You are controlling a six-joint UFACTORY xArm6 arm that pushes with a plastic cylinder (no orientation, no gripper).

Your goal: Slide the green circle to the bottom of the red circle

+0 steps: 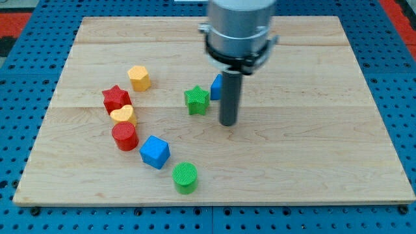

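Observation:
The green circle [185,177] stands near the board's bottom edge, left of centre. The red circle [124,136] stands up and to its left. A blue cube [155,152] lies between the two, just above-left of the green circle. My tip [227,123] rests on the board near the centre, well up and to the right of the green circle, touching no block. A green star [196,100] is just left of the rod.
A red star [116,98], a yellow heart [123,116] and a yellow hexagon [139,77] stand above the red circle. A blue block [216,86] is partly hidden behind the rod. The wooden board [312,143] lies on a blue pegboard.

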